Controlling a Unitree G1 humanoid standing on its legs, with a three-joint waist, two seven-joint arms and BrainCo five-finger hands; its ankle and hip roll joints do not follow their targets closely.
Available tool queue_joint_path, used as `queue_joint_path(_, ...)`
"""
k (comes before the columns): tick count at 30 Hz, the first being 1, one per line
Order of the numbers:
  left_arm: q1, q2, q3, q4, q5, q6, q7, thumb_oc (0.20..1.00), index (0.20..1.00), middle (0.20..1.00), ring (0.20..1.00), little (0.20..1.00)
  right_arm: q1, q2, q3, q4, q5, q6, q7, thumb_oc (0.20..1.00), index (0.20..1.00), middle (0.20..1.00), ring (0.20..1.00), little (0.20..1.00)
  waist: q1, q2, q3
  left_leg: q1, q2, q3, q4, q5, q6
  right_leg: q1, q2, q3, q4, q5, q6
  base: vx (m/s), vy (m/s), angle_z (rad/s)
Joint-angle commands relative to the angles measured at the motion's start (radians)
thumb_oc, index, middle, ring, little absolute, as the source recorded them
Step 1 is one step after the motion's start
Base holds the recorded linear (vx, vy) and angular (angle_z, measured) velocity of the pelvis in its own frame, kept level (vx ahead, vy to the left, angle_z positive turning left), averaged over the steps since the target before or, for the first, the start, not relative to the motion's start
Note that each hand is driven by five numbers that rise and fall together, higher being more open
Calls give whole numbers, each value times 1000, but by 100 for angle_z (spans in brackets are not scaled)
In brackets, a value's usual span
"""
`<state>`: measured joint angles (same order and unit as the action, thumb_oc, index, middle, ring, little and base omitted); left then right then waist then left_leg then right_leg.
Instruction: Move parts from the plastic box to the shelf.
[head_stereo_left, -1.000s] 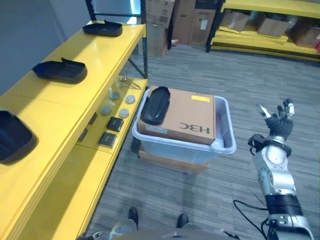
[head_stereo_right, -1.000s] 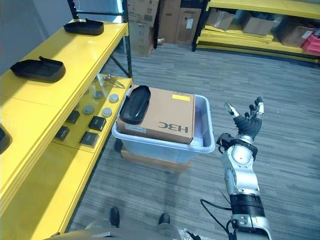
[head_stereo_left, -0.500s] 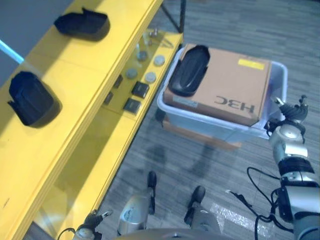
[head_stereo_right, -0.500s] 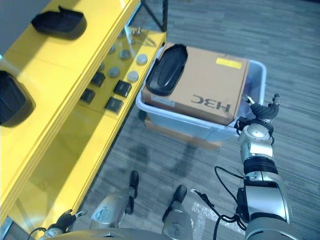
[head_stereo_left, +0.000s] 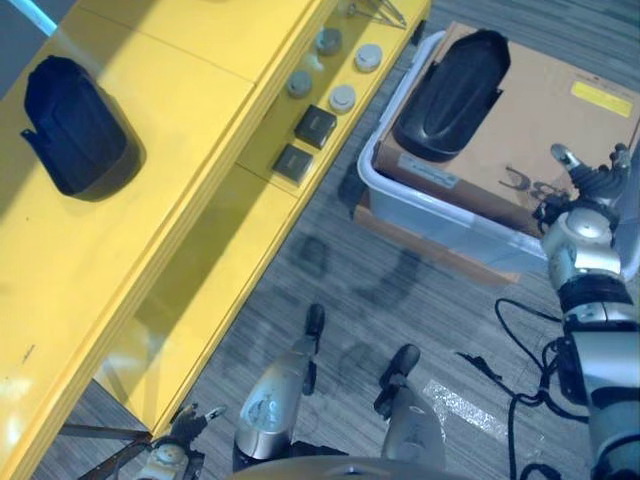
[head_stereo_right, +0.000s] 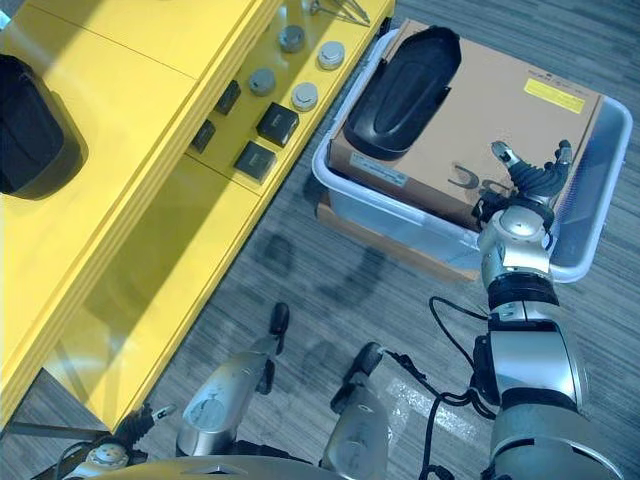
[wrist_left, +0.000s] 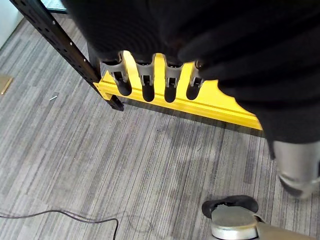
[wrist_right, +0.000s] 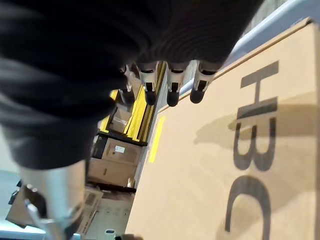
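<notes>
Right eye view showed the right robot hand (head_stereo_right: 530, 180) with its fingers spread wide, holding nothing, over the near edge of the cardboard (head_stereo_right: 500, 130) in the box (head_stereo_right: 600, 225). A black part (head_stereo_right: 403, 90) lay on the cardboard, off toward the shelf (head_stereo_right: 130, 150) from that hand, its long side pointing away from the robot. The left robot hand (wrist_left: 155, 82) hung loose and open, so the right looked nearer

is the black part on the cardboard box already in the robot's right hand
No, the black part lies on the cardboard box, apart from the open right hand.
</notes>
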<state>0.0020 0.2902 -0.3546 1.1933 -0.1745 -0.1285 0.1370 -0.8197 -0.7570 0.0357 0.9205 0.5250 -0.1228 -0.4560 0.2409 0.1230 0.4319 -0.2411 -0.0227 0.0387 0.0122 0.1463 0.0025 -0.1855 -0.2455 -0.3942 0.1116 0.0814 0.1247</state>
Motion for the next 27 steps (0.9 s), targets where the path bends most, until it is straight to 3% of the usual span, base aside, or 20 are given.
queue_joint_path(1, 11, 62, -23, 36, -32, -8, -11, 1000, 1000, 1000, 1000, 1000, -30, -72, 67, -24, 33, -27, 19, 1000, 1000, 1000, 1000, 1000, 8, -43, -36, -63, 62, -64, 84, -81, -62, 34, -57, 23, -62, 6, 56, 9, 69, 7)
queue_joint_path(9, 10, 62, -28, 38, -46, -21, -22, 1000, 1000, 1000, 1000, 1000, -87, -51, 107, 35, 32, -8, 13, 1000, 1000, 1000, 1000, 1000, 33, -34, -17, -80, 48, -75, 89, -82, -56, 24, -71, 16, -55, 8, 62, -1, 51, 7)
queue_joint_path(15, 6, 60, -44, 32, -50, -34, -21, 1000, 1000, 1000, 1000, 1000, -155, -78, 203, 142, -163, 112, -149, 1000, 1000, 1000, 1000, 1000, 59, -32, -1, -99, 38, -88, 97, -80, -51, 15, -81, 7, -49, 12, 66, 0, 47, 8)
queue_joint_path(17, 4, 64, -47, 30, -49, -41, -24, 1000, 1000, 1000, 1000, 1000, -190, -89, 258, 175, -165, 135, -182, 1000, 1000, 1000, 1000, 1000, 68, -32, 3, -107, 34, -92, 101, -79, -50, 11, -84, 4, -47, 14, 67, 36, 29, 3)
queue_joint_path(18, 2, 69, -48, 30, -50, -47, -29, 1000, 1000, 1000, 1000, 1000, -211, -94, 283, 194, -152, 140, -188, 1000, 1000, 1000, 1000, 1000, 76, -35, 2, -100, 36, -99, 103, -103, -54, 18, -81, 10, -46, -4, 77, 77, 26, 9)
queue_joint_path(27, 6, 94, -42, 12, -57, -65, -37, 1000, 1000, 1000, 1000, 1000, -273, -109, 337, 198, -144, 145, -192, 1000, 1000, 1000, 1000, 1000, 102, -44, 13, -115, 24, -109, 114, -108, -46, 16, -89, 2, -48, 3, 88, 22, 33, 11)
